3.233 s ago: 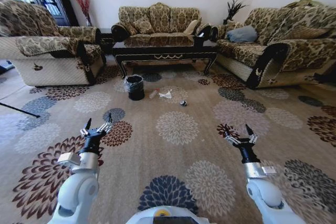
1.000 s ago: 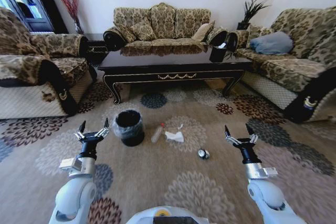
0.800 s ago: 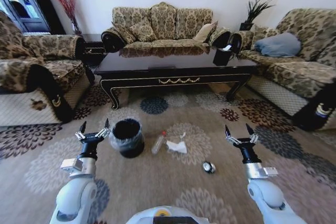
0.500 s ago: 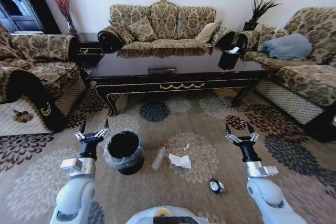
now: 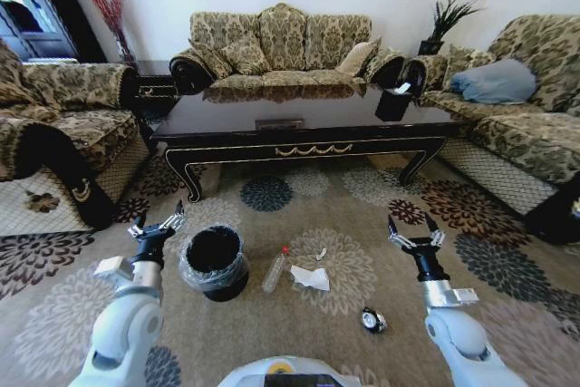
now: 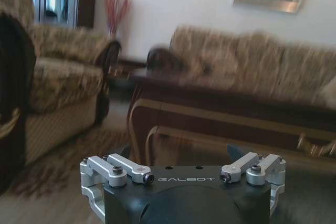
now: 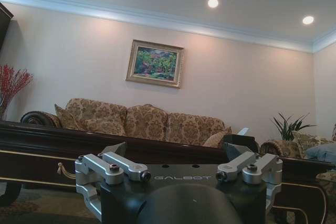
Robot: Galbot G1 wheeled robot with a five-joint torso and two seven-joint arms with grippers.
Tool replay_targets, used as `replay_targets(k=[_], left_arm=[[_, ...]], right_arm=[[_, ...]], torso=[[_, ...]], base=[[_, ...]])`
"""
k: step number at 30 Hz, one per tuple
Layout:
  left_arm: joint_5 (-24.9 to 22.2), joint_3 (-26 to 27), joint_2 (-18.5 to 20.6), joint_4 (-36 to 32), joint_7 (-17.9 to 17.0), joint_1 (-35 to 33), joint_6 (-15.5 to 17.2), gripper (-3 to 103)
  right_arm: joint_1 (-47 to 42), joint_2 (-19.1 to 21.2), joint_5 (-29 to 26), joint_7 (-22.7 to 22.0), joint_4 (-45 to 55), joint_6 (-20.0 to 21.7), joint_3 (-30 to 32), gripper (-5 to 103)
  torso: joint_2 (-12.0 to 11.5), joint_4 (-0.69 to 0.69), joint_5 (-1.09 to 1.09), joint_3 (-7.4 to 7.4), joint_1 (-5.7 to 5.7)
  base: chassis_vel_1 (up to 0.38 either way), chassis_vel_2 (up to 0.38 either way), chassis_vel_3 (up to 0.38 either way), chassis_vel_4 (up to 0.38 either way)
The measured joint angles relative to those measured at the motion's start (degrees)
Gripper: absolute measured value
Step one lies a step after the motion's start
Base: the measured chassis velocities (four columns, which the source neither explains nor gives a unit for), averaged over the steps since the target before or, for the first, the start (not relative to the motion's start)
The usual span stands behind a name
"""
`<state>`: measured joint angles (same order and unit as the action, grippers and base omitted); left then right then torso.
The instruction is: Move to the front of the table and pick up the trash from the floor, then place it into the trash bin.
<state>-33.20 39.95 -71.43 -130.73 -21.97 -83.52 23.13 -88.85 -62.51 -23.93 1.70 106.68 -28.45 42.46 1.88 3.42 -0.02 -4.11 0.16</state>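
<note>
The dark glossy table (image 5: 299,124) stands ahead across the patterned floor (image 5: 507,269). On the carpet before it sits the round black trash bin (image 5: 214,262) with its clear liner. To its right lies the trash: a clear bottle with a red cap (image 5: 275,270), crumpled white paper (image 5: 312,277), a small white scrap (image 5: 321,254) and a small dark round item (image 5: 370,320). My left gripper (image 5: 156,224) hovers open just left of the bin. My right gripper (image 5: 410,231) is open, raised right of the litter. The table's front rail (image 7: 37,153) crosses the right wrist view.
Patterned sofas ring the table: one behind (image 5: 281,43), one at the left (image 5: 54,133), one at the right (image 5: 526,106) with a grey cushion. A dark tissue box (image 5: 395,102) sits on the table's right end. Open carpet lies around the litter.
The view has closed in on the table and litter, then nearly settled. My left arm has swung outward and tilted; the right arm holds its pose.
</note>
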Motion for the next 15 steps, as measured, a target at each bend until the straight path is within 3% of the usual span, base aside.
replay_targets(k=[2,4,5,6,8,15], left_arm=[[-4.94,-0.67,0.76,0.22,-4.75,1.36,7.61,100],[-14.54,-1.01,1.31,0.18,-13.98,3.4,15.64,100],[-14.54,-1.01,1.31,0.18,-13.98,3.4,15.64,100],[-19.51,-1.09,1.57,0.35,-18.89,4.42,17.96,100],[-25.78,-1.4,2.44,2.23,-24.83,5.97,19.66,100],[-26.41,-2.84,3.72,7.38,-24.92,8.33,19.87,100]], right_arm=[[-0.04,-0.08,0.18,-0.02,-0.09,-0.04,-0.01,100],[-0.08,-0.15,0.24,-0.03,-0.2,-0.06,-0.01,100],[-0.08,-0.15,0.24,-0.03,-0.2,-0.06,-0.01,100],[-0.1,-0.21,0.26,-0.04,-0.27,-0.08,-0.02,100],[-0.1,-0.33,0.46,-0.05,-0.5,-0.13,-0.05,100],[0.27,-0.75,0.87,-0.07,-1.26,-0.15,-0.46,100]], torso=[[0.0,0.0,0.0,0.0,0.0],[0.0,0.01,0.01,0.0,0.0],[0.0,0.01,0.01,0.0,0.0],[0.0,0.02,0.02,0.0,0.0],[0.0,0.02,0.02,0.0,0.0],[0.0,0.0,0.02,0.0,0.0]], base=[[0.0,0.0,0.0,0.0],[0.0,0.0,0.0,0.0],[0.0,0.0,0.0,0.0],[0.0,0.0,0.0,0.0],[0.0,0.0,0.0,0.0],[0.0,0.0,0.0,0.0]])
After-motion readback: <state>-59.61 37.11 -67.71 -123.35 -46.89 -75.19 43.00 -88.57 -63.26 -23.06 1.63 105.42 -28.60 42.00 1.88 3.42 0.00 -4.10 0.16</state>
